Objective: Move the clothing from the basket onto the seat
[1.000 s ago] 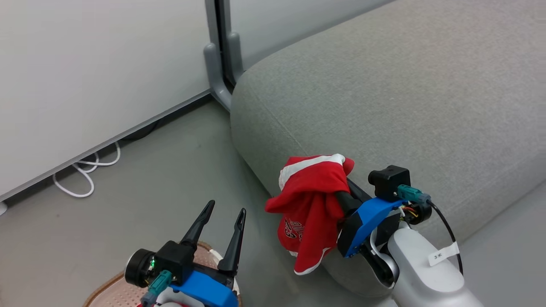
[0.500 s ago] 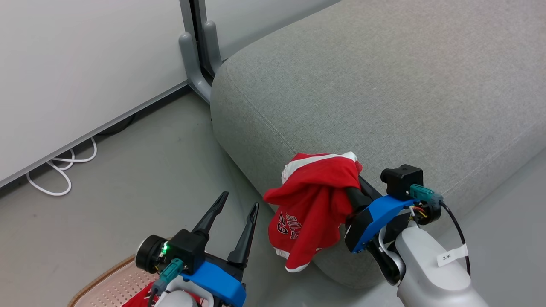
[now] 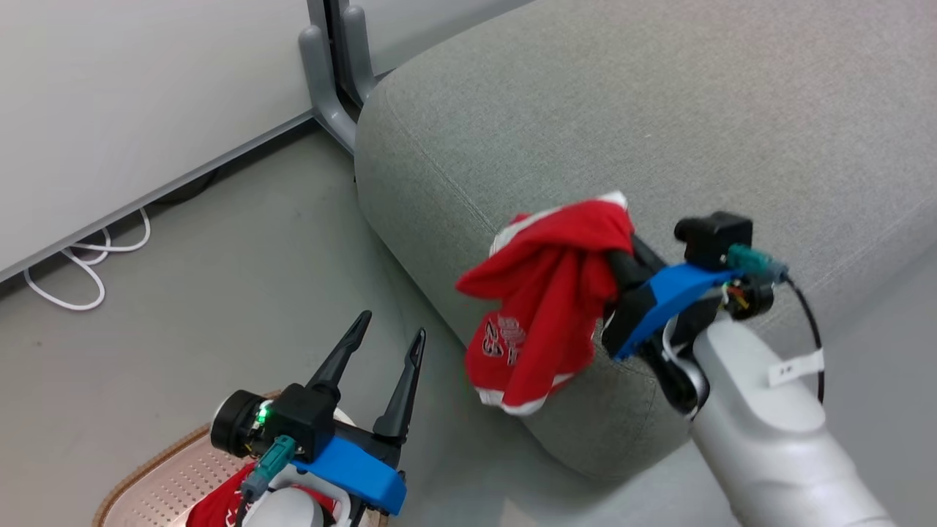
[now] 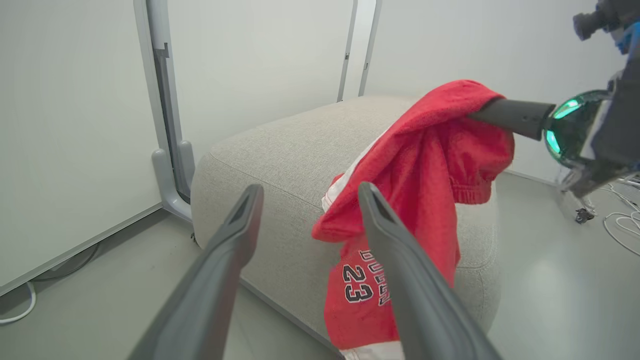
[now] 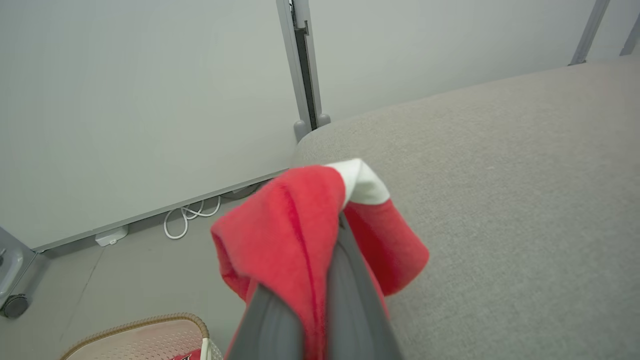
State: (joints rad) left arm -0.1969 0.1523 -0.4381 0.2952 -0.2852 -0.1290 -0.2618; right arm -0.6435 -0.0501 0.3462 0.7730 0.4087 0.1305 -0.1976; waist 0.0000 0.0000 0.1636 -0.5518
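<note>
Right gripper (image 3: 631, 258): jaws closed on the red garment (image 3: 545, 307), pinched near its white-trimmed edge. Most of the cloth hangs below and to the left of that gripper, in front of the rounded corner of the seat (image 3: 659, 132) rather than over its top. Contact with the upholstery cannot be confirmed.

Left gripper (image 3: 392, 327): jaws wide and empty. The basket (image 3: 146, 487) sits beneath it, with a second red garment (image 3: 212, 506) inside.

Risk: a release here would likely let the hanging weight pull the garment off the edge onto the floor (image 3: 219, 293). The trailing hem could also snag on the corner if the arm carries it over the seat.
</note>
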